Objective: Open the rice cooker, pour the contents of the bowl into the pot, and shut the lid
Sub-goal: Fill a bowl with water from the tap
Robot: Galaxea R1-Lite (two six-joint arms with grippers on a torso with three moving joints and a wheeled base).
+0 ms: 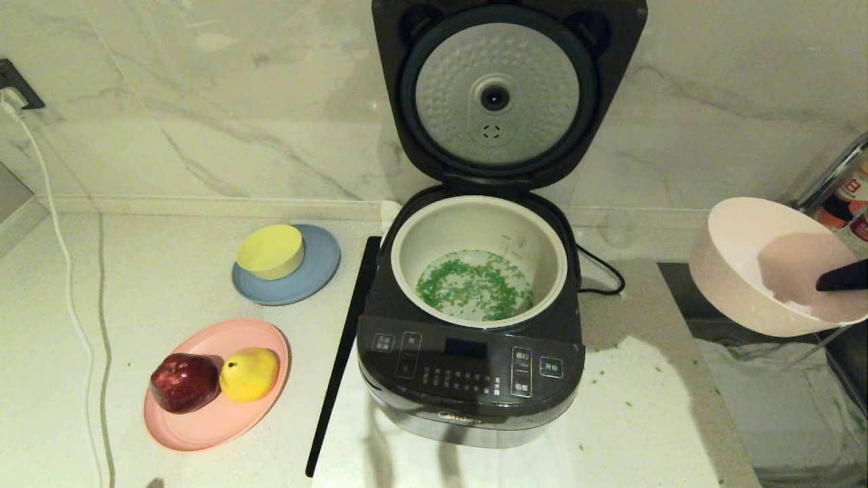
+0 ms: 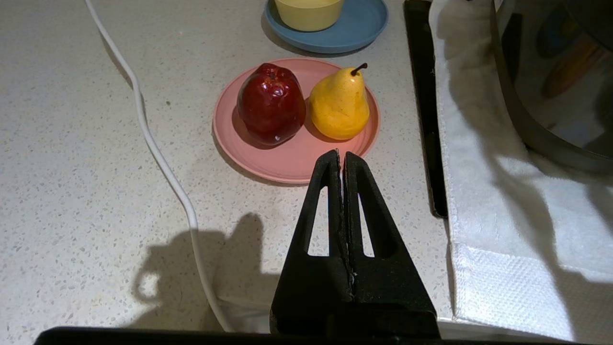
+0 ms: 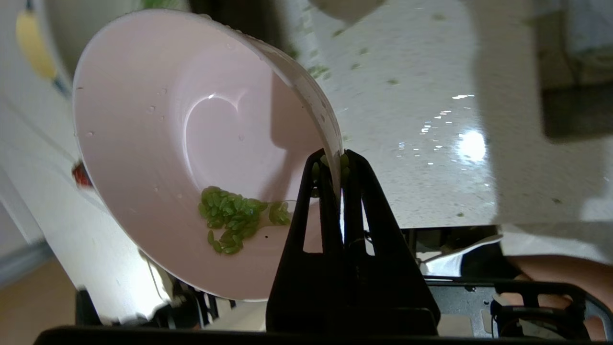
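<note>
The cooker sits mid-counter with its lid standing open. Most of the green bits lie in the pot. Off to the cooker's right, the right gripper pinches the tilted pink bowl by its rim; a few bits cling inside. The left gripper, fingers pressed together and empty, hovers near a plate of fruit.
</note>
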